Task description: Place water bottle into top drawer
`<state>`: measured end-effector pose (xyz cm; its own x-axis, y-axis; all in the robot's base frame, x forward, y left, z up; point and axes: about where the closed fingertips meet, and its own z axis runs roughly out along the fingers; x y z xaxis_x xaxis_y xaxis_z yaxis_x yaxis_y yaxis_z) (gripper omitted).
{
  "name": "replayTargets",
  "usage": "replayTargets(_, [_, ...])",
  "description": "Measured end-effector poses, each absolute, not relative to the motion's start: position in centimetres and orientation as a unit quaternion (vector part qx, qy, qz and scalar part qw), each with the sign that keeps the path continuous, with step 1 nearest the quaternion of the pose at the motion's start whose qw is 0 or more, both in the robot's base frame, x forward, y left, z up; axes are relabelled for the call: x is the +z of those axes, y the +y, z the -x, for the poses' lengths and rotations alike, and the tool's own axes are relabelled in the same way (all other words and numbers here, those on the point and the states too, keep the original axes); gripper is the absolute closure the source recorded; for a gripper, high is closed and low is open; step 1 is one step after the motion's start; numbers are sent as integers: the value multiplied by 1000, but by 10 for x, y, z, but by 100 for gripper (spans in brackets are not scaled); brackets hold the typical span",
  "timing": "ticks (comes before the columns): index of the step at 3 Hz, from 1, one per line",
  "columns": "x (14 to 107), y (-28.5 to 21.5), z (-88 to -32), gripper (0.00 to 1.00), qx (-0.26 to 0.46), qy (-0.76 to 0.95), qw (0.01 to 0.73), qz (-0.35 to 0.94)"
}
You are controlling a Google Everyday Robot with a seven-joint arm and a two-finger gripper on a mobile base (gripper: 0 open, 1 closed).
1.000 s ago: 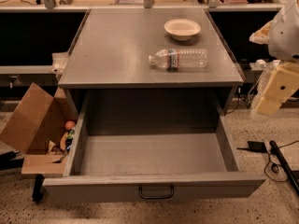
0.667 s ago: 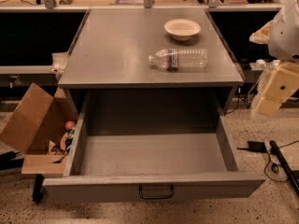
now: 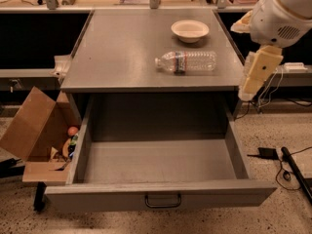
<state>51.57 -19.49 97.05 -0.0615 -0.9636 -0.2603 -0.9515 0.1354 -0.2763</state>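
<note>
Bench (image 3: 122,57) carries the water bottle (image 3: 187,61) on its side, cap pointing left, near a cream bowl (image 3: 189,30). Below, the top drawer (image 3: 161,196) stands pulled out. The tool (image 3: 257,72) hangs beside the bench's right edge, apart from the bottle; it is released, wide open. The arm above it is cut off by the frame.

The jaws hang at the right edge of the grey surface (image 3: 122,57). Below them, the speckled floor (image 3: 273,213) carries a black adapter (image 3: 267,153) and cables (image 3: 282,174). Far to their left, an open cardboard box (image 3: 34,126) leans. Behind them a long bench (image 3: 122,3) crosses the back, dark underneath. The light is warm and dim.
</note>
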Motion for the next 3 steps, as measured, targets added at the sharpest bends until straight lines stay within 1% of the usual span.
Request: replayTargets(3, [924, -171, -613, 0, 35, 708, 214, 672])
